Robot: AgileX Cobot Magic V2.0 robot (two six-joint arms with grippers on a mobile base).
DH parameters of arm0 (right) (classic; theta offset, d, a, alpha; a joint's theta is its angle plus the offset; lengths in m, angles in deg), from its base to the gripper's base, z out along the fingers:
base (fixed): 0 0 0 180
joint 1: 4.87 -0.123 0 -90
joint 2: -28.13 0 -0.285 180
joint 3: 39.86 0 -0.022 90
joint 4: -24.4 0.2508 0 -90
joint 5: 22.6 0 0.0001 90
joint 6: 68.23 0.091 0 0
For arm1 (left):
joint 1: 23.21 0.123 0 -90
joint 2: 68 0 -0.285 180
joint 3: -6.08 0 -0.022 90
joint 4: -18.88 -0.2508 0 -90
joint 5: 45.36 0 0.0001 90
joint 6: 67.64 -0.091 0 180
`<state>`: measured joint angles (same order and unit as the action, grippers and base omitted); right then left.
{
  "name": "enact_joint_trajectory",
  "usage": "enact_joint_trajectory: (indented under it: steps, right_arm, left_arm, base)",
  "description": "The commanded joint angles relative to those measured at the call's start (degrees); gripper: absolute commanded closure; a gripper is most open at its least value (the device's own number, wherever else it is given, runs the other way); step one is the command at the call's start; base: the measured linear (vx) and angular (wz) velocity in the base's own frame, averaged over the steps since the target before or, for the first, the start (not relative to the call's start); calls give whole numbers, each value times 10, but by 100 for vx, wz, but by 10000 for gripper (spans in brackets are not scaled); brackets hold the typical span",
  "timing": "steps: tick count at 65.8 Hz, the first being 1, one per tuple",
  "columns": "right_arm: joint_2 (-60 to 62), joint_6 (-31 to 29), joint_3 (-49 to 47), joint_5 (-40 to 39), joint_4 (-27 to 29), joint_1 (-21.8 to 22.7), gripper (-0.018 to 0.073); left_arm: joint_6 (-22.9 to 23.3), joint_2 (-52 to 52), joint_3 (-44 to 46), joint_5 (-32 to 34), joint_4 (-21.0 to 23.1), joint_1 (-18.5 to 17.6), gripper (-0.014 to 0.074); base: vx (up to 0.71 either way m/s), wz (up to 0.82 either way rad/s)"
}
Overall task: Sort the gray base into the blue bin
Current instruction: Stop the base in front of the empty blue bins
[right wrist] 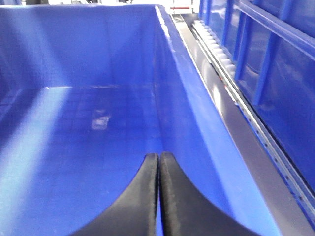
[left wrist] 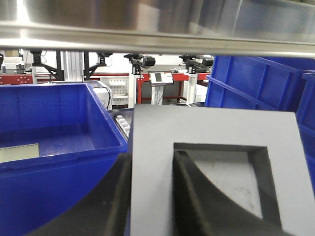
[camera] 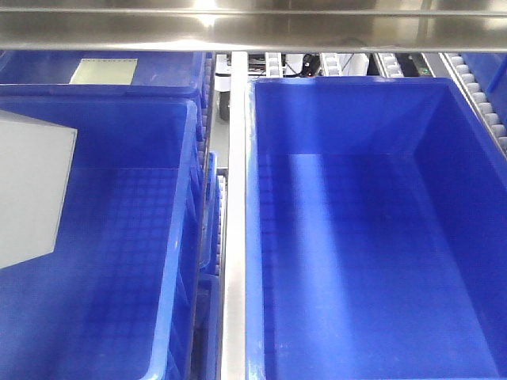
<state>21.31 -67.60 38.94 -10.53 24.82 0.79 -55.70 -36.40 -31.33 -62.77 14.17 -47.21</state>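
- My left hand [left wrist: 152, 162] is clamped on the gray base [camera: 32, 190], one finger in its recess, over the blue bin [camera: 135, 134].
- My right hand [right wrist: 158, 162]: fingers pressed together, carrying nothing.
- Best to lower inside the walls before releasing.

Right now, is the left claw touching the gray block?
Touching. Left wrist view: left claw pinches a wall of the gray block, one finger inside its recess, one outside.

Gray base [left wrist: 211, 130]: a matte block with a square recess in the face turned to my wrist camera. My left gripper [left wrist: 151, 162] pinches one recess wall. It hangs over the deep, grid-floored blue bin [camera: 127, 134].
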Motion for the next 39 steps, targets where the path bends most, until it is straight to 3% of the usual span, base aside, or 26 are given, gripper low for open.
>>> enact_joint_trajectory:
  steps: [1, 39]
  right_arm:
    - [-8, -6, 1, -35, -4, 2, 564]
    - [-8, -6, 1, -35, -4, 2, 564]
  left_arm:
    - [4, 5, 17, 63, 3, -3, 603]
    - [4, 5, 17, 63, 3, -3, 603]
  base:
    - [1, 6]
    - [0, 0]
